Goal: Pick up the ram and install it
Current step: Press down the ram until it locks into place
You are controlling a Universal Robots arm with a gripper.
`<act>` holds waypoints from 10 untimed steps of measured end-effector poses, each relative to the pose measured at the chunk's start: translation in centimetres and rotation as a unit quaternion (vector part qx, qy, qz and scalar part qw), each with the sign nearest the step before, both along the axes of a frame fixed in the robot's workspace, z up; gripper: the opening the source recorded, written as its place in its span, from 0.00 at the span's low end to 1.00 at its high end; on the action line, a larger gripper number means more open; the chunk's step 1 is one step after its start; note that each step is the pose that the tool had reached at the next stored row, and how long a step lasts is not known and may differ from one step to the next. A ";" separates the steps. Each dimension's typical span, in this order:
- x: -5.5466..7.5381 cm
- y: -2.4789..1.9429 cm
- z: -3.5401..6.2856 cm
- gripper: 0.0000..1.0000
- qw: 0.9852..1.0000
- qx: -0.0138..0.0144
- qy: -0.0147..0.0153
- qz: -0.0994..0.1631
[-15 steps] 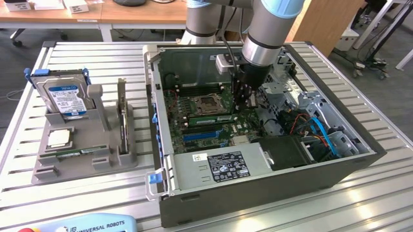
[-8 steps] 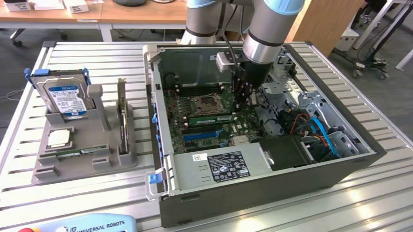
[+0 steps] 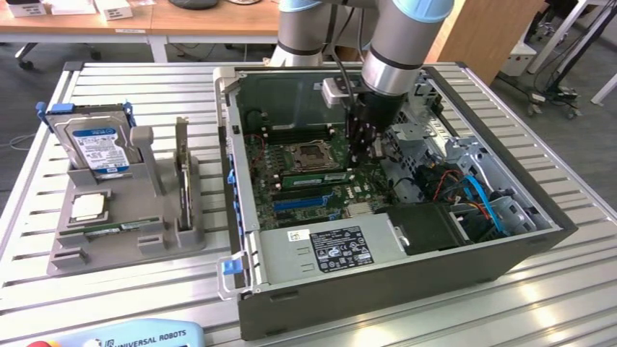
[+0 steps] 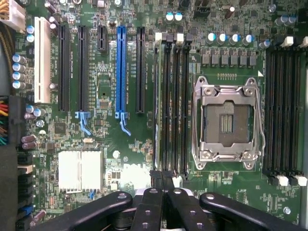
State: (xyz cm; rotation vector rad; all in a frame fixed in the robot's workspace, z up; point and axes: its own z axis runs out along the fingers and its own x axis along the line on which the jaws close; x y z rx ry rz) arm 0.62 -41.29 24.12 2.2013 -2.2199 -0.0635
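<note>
- The gripper hangs inside the open computer case, fingers closed together above the motherboard's memory slots.
- One ram sits slotted beside the processor socket, at the gripper's tips.

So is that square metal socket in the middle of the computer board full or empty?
Empty. The processor socket shows bare contacts inside its metal frame, with no chip seated. A square silver chip sits on the grey holder outside the computer case.
</note>
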 end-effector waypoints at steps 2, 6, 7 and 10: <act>-0.6 0.00 -0.05 0.10 1.000 0.000 0.000 0.000; -2.1 0.00 -0.13 0.10 1.000 0.000 0.000 0.000; -2.4 0.00 -0.15 0.10 1.000 0.000 0.000 -0.001; -3.6 0.01 -0.19 0.10 1.000 0.000 0.000 -0.002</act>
